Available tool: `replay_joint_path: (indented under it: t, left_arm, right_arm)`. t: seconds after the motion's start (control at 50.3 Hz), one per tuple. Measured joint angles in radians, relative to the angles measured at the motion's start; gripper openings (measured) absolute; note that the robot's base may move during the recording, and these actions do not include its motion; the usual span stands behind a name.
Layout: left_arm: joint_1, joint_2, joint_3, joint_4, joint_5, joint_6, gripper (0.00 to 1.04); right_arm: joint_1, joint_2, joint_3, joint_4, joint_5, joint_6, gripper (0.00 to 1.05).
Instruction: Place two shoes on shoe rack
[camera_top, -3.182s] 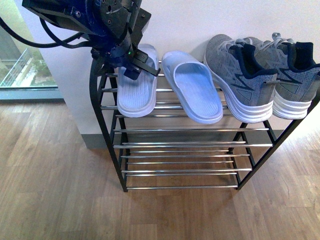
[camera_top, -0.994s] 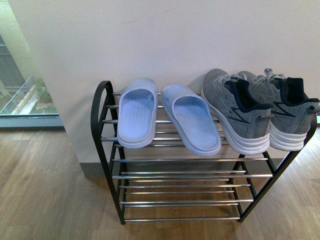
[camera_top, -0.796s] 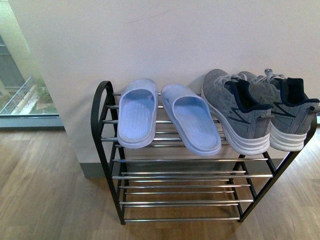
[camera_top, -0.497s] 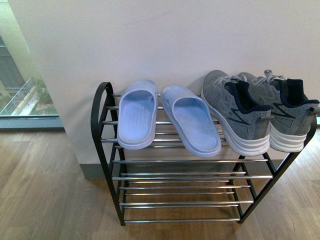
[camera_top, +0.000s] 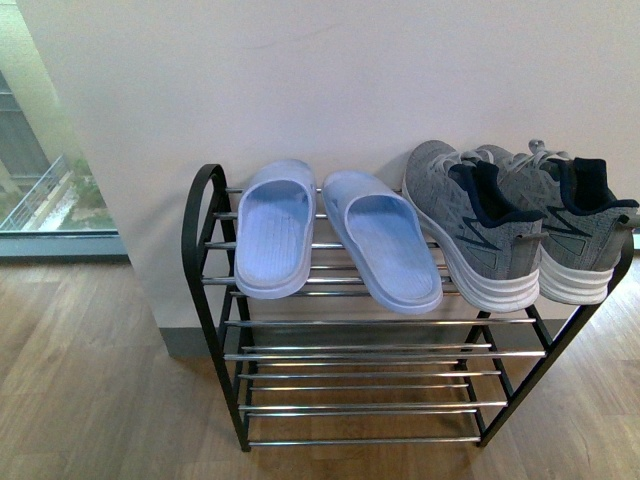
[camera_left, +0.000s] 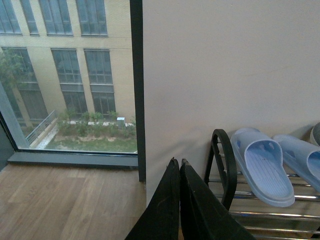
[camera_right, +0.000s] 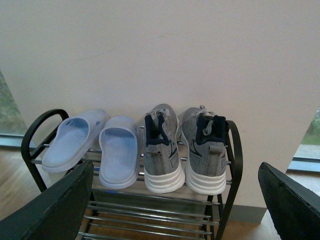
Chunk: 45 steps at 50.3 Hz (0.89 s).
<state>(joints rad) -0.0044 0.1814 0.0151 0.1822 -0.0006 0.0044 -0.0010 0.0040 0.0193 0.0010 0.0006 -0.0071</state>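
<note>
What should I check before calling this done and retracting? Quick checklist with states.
1. Both sneakers on the top tier of the shoe rack: ok, side by side at its right end, heels outward.
2. Sneakers upright and stable: ok, soles rest on the bars, though the heels overhang the front bar.
3. Slippers undisturbed: ok, both lie on the top tier left of the sneakers.
4. Left gripper free: ok, fingers together, nothing between them, off the rack.
5. Right gripper free: ok, fingers wide apart, holding nothing.
6. Lower tiers: cannot tell fully; only bare bars show.
</note>
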Motion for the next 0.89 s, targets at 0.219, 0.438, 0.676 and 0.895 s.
replay_joint_path:
  t: [0.219, 0.438, 0.676, 0.895]
  left_arm:
    - [0.0, -0.163, 0.0, -0.18, 0.0, 0.0, 0.01]
    - [0.001, -0.165, 0.0, -0.182, 0.0, -0.001, 0.01]
    - [0.001, -0.165, 0.0, -0.182, 0.0, -0.002, 0.43]
    - [0.001, -0.165, 0.0, -0.182, 0.0, -0.002, 0.73]
  right_arm:
    - [0.0, 0.0, 0.0, 0.0, 0.0, 0.0, 0.95]
    - [0.0, 0.0, 0.0, 0.0, 0.0, 0.0, 0.95]
    - [0.0, 0.0, 0.0, 0.0, 0.0, 0.0, 0.95]
    - [0.0, 0.001, 0.0, 0.0, 0.0, 0.0, 0.95]
